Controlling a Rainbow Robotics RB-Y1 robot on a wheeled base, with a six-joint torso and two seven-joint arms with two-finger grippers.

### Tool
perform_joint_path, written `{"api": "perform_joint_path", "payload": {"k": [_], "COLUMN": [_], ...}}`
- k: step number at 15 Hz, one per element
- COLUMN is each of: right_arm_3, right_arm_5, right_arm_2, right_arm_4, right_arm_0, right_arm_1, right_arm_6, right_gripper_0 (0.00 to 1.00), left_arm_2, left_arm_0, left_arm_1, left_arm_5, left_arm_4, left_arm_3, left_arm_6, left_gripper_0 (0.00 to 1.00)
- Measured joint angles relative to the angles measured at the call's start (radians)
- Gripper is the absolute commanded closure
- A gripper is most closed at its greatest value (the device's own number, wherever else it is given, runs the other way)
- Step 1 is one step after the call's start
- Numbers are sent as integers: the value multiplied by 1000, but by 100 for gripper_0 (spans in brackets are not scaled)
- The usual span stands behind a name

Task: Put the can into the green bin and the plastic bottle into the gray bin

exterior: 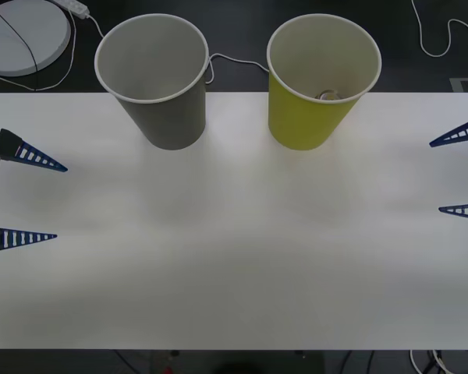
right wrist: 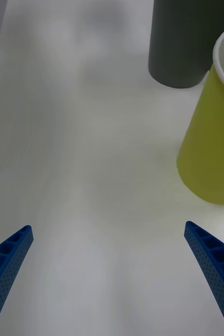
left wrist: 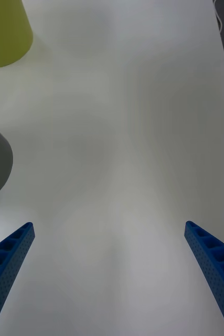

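both blue ribbed grippers, left gripper [exterior: 22, 199] and right gripper [exterior: 460, 171], hover spread and empty beside the tall yellow-green paper bin [exterior: 316, 82] and gray paper bin [exterior: 157, 78], so sorting looks finished, calling only for parking.

Green bin [exterior: 308, 117], gray bin [exterior: 168, 117]: matt paper; table [exterior: 234, 257] smooth white; fingers [right wrist: 211, 262] ribbed.

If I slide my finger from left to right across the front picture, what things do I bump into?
Left tool → gray bin → green bin, with something silvery, likely the can, peeking up inside it → right tool. All are over or on the white table.
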Motion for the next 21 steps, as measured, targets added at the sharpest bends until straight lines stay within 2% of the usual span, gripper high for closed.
{"api": "perform_joint_path", "payload": {"k": [5,8,11,16,21], "right_arm_3": [-60,-158,-203,-275,-287], "right_arm_5": [0,0,0,6,12], "right_arm_2": [-59,-132,-150,-181,-178], "right_arm_4": [21,83,99,193,211], "right_arm_0": [99,165,201,219,220], "right_arm_1": [62,132,179,283,300], "right_arm_6": [5,-6,-9,-19,-23], "right_gripper_0": [0,0,0,0,0], "left_arm_2": [0,0,0,0,0], "left_arm_0": [0,0,0,0,0], "left_arm_1": [0,0,0,0,0], "left_arm_5": [0,0,0,0,0], "left_arm_4": [0,0,0,0,0], "left_arm_3": [0,0,0,0,0], "left_arm_6": [0,0,0,0,0], "left_gripper_0": [0,0,0,0,0]}}
